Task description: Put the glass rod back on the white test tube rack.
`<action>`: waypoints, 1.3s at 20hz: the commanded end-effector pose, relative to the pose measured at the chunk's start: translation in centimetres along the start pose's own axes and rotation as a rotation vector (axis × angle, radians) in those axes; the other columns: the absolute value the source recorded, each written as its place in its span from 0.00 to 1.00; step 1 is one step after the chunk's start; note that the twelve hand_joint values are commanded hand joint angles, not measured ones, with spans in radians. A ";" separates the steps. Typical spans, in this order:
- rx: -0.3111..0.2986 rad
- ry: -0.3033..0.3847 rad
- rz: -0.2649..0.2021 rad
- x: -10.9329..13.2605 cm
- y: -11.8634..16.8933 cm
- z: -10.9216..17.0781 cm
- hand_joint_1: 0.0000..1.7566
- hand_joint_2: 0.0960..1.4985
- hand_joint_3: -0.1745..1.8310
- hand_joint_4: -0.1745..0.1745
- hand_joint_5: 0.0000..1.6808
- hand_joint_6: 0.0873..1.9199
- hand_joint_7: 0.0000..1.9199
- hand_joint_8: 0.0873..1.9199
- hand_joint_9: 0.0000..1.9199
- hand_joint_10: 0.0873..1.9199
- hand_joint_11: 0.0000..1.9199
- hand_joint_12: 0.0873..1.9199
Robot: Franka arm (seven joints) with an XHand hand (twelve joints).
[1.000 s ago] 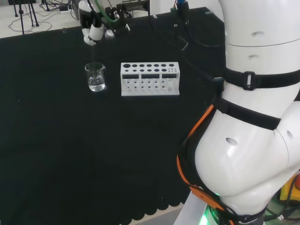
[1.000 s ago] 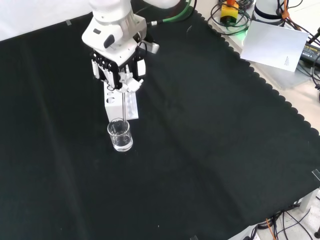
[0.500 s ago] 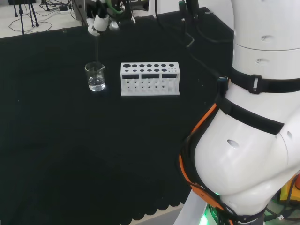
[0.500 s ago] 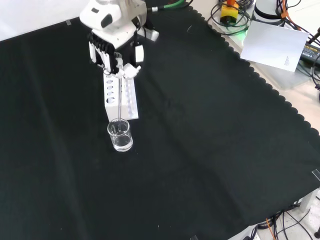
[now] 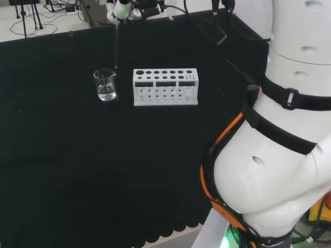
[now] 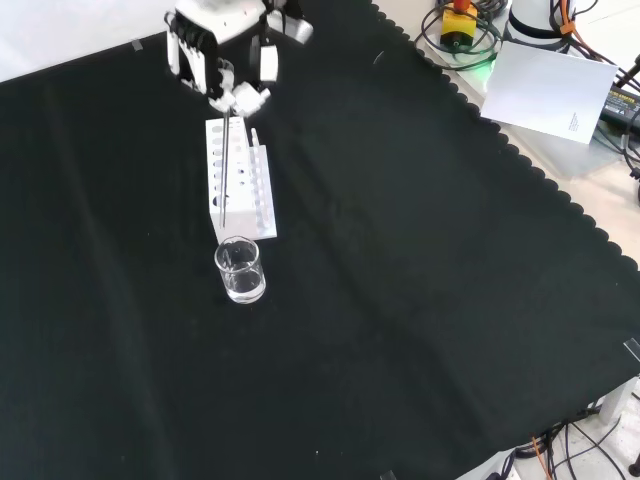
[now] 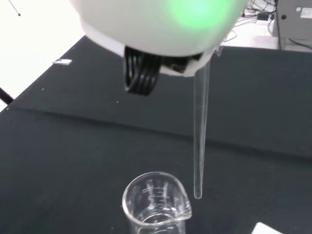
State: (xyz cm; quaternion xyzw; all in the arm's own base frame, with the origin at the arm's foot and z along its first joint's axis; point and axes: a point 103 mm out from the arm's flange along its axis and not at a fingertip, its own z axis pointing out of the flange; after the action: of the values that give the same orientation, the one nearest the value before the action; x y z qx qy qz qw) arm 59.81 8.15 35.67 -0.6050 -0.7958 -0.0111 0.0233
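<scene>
— So, head view first: where is the thin clear glass rod [image 5: 116,46] relative to the black and white robot hand [image 5: 123,7]?

— It hangs straight down from the hand near the cloth's far edge, long axis upright. Its lower tip sits just above the rim of the small clear glass beaker [image 5: 105,84], with the white plastic test tube rack [image 5: 165,87] just beside that beaker to the right.

— And the front view?

— Fingers [image 6: 232,97] curl round the rod's top end. The rod [image 6: 227,170] runs down in front of the rack [image 6: 240,190], tip clear of the beaker [image 6: 240,270]. I judge the rod must travel along the rack's row of holes, staying vertical.

— Wrist view?

— The rod [image 7: 200,131] points down, its tip just beside the beaker's [image 7: 156,204] spout, outside the glass.
</scene>
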 end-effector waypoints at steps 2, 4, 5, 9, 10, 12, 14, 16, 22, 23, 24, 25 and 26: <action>-0.025 -0.009 0.064 -3.1 -1.1 -1.9 0.70 0.26 0.56 0.00 0.81 0.30 0.85 0.43 0.95 0.32 0.65 0.37; -0.025 -0.006 0.079 -4.5 -1.5 -2.0 0.70 0.26 0.56 0.00 0.81 0.30 0.85 0.43 0.95 0.32 0.65 0.37; -0.024 -0.008 0.088 -5.2 -1.8 -2.1 0.70 0.26 0.56 0.00 0.81 0.30 0.85 0.43 0.95 0.32 0.65 0.37; -0.024 -0.030 0.116 -7.4 -2.6 -2.4 0.70 0.26 0.56 0.00 0.81 0.30 0.85 0.43 0.95 0.32 0.65 0.37; -0.023 -0.037 0.124 -7.8 -2.8 -2.5 0.70 0.26 0.56 0.00 0.81 0.30 0.85 0.43 0.95 0.32 0.65 0.37; -0.029 -0.037 0.140 -8.6 -3.2 -2.7 0.70 0.26 0.56 0.00 0.81 0.30 0.85 0.43 0.95 0.32 0.65 0.37; -0.031 -0.040 0.151 -9.3 -3.5 -2.9 0.70 0.26 0.56 0.00 0.81 0.30 0.85 0.43 0.95 0.32 0.65 0.37; -0.033 -0.044 0.162 -9.8 -3.8 -3.3 0.70 0.26 0.56 0.00 0.81 0.30 0.85 0.43 0.95 0.32 0.65 0.37; -0.033 -0.064 0.179 -10.9 -4.9 -3.7 0.70 0.26 0.56 0.00 0.81 0.30 0.85 0.43 0.95 0.32 0.65 0.37; -0.036 -0.063 0.180 -10.9 -4.9 -3.7 0.70 0.26 0.56 0.00 0.81 0.30 0.85 0.43 0.95 0.32 0.65 0.37; -0.041 -0.061 0.180 -11.0 -4.9 -3.7 0.70 0.26 0.56 0.00 0.81 0.30 0.85 0.43 0.95 0.32 0.65 0.37; -0.036 -0.068 0.184 -10.9 -4.9 -4.8 0.70 0.26 0.56 0.00 0.81 0.30 0.85 0.43 0.95 0.32 0.65 0.37; -0.036 -0.070 0.185 -10.9 -4.8 -5.4 0.70 0.26 0.56 0.00 0.81 0.30 0.85 0.43 0.95 0.32 0.65 0.37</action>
State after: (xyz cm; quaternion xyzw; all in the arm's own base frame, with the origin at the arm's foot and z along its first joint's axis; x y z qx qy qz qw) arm 58.22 -3.46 38.75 -0.6724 -0.7401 -0.0033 -0.0089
